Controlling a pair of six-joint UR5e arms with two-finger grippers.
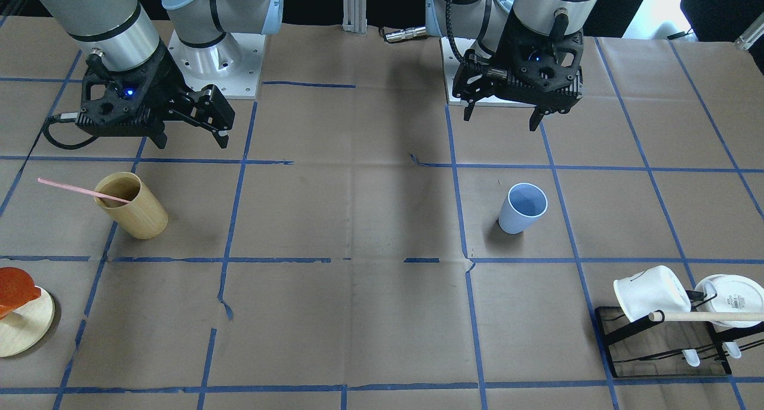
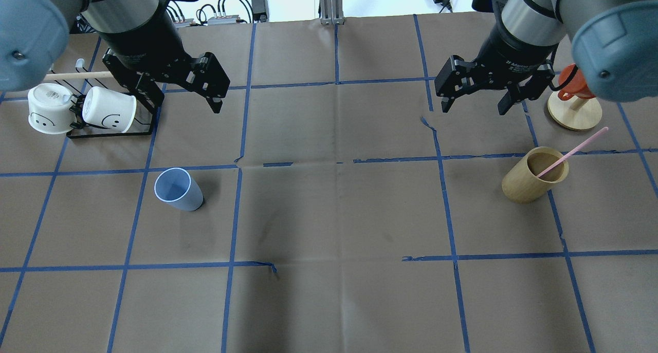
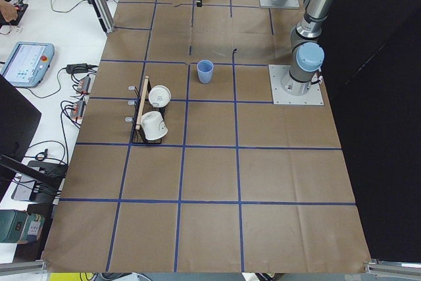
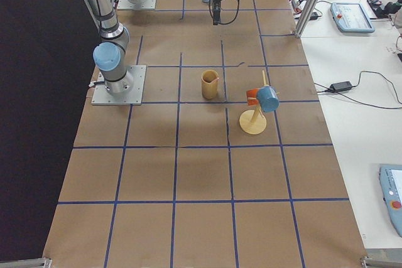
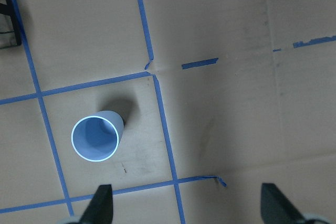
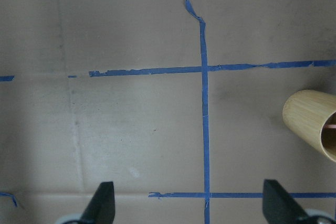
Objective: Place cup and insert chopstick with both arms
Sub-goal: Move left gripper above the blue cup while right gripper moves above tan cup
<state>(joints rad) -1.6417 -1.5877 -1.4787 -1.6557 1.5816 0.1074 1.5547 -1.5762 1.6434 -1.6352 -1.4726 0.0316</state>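
The light blue cup (image 2: pixel 177 188) stands upright on the robot's left half of the table; it also shows in the front view (image 1: pixel 522 208) and in the left wrist view (image 5: pixel 95 139). My left gripper (image 2: pixel 180 102) hovers open and empty above and behind it, with its fingertips (image 5: pixel 102 203) apart. The pale pink chopstick (image 2: pixel 573 151) leans inside a tan wooden cup (image 2: pixel 534 175) on the right half, its top sticking out past the rim. My right gripper (image 2: pixel 474 108) hovers open and empty behind and left of that cup, whose edge shows in the right wrist view (image 6: pixel 315 124).
A black wire rack (image 2: pixel 110 133) with two white mugs and a beige wooden rod stands at the far left. A round wooden stand (image 2: pixel 574 111) with an orange cup stands at the far right. Blue tape lines grid the brown paper cover.
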